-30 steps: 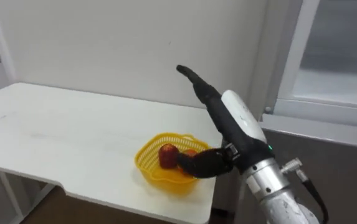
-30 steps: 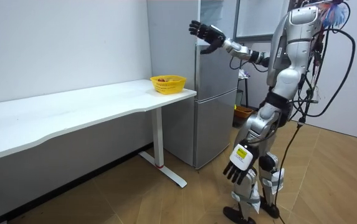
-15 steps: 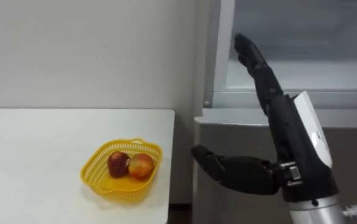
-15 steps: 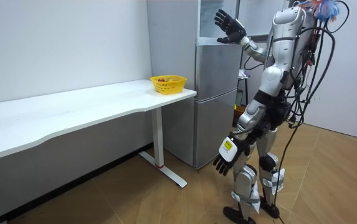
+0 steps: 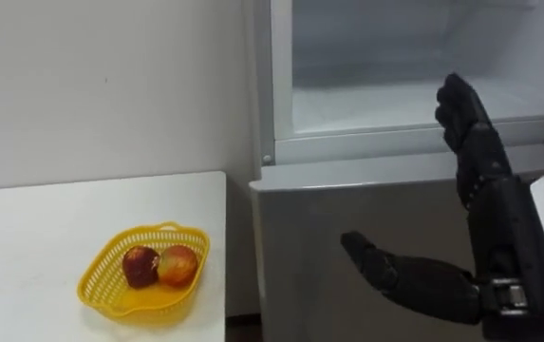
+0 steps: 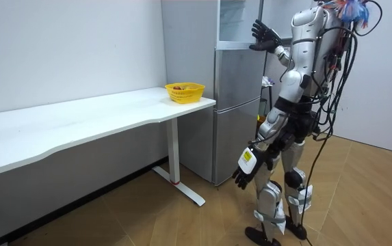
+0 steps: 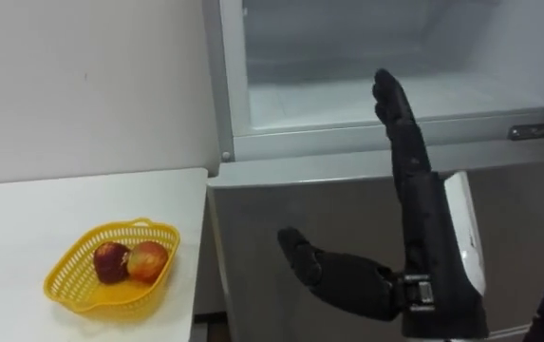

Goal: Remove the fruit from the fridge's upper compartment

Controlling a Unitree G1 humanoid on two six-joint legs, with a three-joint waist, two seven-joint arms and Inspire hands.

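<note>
The right hand (image 5: pixel 495 228) is raised before the fridge (image 5: pixel 347 209), fingers straight and thumb spread, just below its open upper compartment (image 5: pixel 376 95). Left of the fridge, a yellow basket (image 5: pixel 108 285) holds 2 apples (image 5: pixel 140 266). The left hand (image 6: pixel 243 178) hangs relaxed near the fridge's lower door.

A bare test room rather than a home kitchen: plain white walls (image 6: pixel 66 48), wood floor (image 6: pixel 367 205), a long white table (image 6: pixel 79 126) on the left, and a grey fridge (image 6: pixel 237 102) beside it.

Your fridge (image 5: pixel 300 242) looks matt grey metal; at its eight o'clock, a yellow plastic lattice basket (image 5: pixel 120 300) on a smooth white table (image 5: pixel 25 228).
</note>
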